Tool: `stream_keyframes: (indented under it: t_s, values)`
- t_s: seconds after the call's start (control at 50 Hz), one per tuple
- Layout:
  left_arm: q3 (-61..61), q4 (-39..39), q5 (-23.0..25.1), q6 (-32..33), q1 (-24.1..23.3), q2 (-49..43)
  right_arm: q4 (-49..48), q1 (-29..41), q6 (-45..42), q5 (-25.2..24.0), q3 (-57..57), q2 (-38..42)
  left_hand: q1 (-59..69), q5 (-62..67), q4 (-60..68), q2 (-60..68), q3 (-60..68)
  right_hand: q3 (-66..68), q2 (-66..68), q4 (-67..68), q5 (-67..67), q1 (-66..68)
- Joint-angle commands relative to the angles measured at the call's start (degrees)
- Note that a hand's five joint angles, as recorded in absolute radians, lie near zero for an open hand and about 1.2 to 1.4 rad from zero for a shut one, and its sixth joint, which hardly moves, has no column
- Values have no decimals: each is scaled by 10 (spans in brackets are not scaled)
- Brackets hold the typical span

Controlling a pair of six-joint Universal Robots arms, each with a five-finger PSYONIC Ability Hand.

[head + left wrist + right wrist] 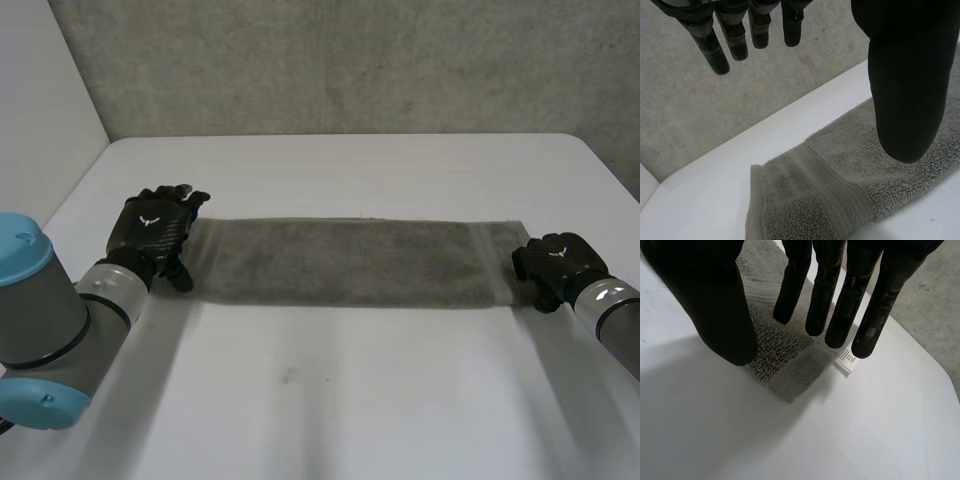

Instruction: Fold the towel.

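1. Head view: grey towel (345,262) flat on the white table (330,400), long way running left to right. Left hand (150,232) at its left end, right hand (555,265) at its right end, only the right one low.
2. Left wrist view: fingers (715,50) straight, wide apart from thumb (905,75), holding nothing, above the towel's end.
3. Right wrist view: fingers (840,305) straight, apart from thumb, holding nothing, over the towel's corner by a white label (846,360).

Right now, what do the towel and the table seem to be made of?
Towel: grey terry cloth, likely cotton, by its looped pile and flat woven end band. Table: smooth white matte top, perhaps laminate; the look leaves it open.
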Motion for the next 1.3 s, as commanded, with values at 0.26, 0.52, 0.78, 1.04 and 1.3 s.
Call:
stream_keyframes:
  t_s: [0.26,0.52,0.78,1.04,1.3]
  values:
    - [-6,-1,0,0,1,-3,-14,-36,-3,5,-18,18,0,-18,3,5,4,342,342,342,347,276]
    - [-8,-1,0,0,0,-2,-2,-189,-17,1,-60,-15,0,-18,3,5,4,342,342,342,347,276]
    - [-7,-1,0,0,1,-1,28,-75,-9,7,-183,-53,0,-18,3,5,4,342,342,342,347,276]
    - [-8,-1,-1,0,3,-1,10,302,26,5,-235,17,0,-18,3,5,4,342,342,342,347,276]
    - [-8,-1,0,0,3,-1,-3,440,25,9,-229,136,0,-18,3,5,4,253,254,253,258,187]
